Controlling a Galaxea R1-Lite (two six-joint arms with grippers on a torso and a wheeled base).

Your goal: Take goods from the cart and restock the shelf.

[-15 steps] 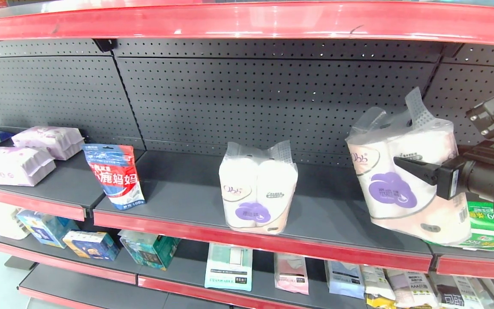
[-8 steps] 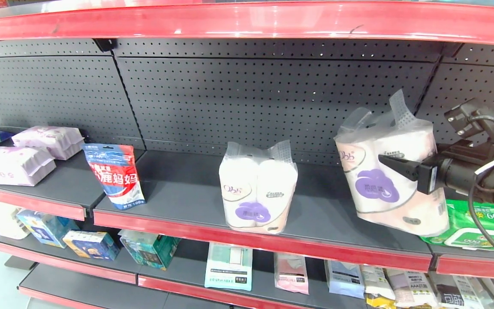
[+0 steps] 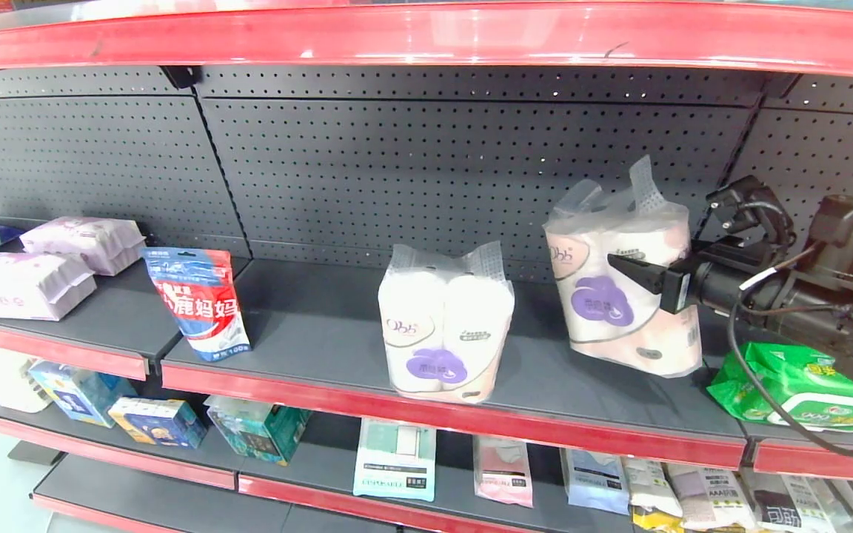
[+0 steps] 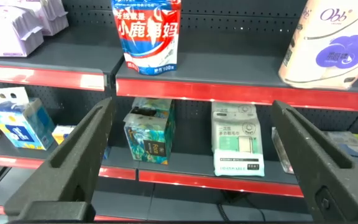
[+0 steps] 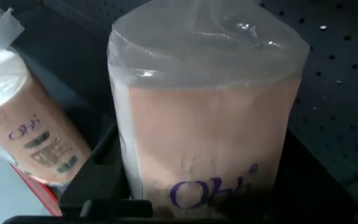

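Right gripper point(image 3: 630, 270) is clamped on a toilet paper pack point(image 3: 619, 296), one dark finger across the printed front face and the other out of sight behind it. The pack is tilted, top leaning toward the pegboard back point(image 3: 426, 170), over the right part of the middle shelf point(image 3: 308, 326). Whether its base touches the board, I cannot tell.

Up close from the right wrist, the right gripper point(image 5: 210, 186) has its fingers hugging both sides of the toilet paper pack point(image 5: 210, 124), plastic wrap stretched shiny over the top.

Left gripper point(image 4: 191, 155) is spread wide, nothing between the fingers, held low in front of the shelving.

A second toilet paper pack point(image 3: 445, 326) stands upright near the shelf's red front edge, about the middle, well apart from the held one. It also appears from the right wrist point(image 5: 30, 137) and from the left wrist point(image 4: 331, 46).

A green wipes pack point(image 3: 789, 385) lies by the right end of the shelf, just beside the held pack. A red and blue pouch point(image 3: 201, 303) stands toward the left, at the front edge.

From the left wrist, a straight look onto the lower shelf point(image 4: 185, 168): a teal box point(image 4: 149, 130) and a green and white pack point(image 4: 238, 137) stand side by side, with the pouch point(image 4: 146, 34) above them.
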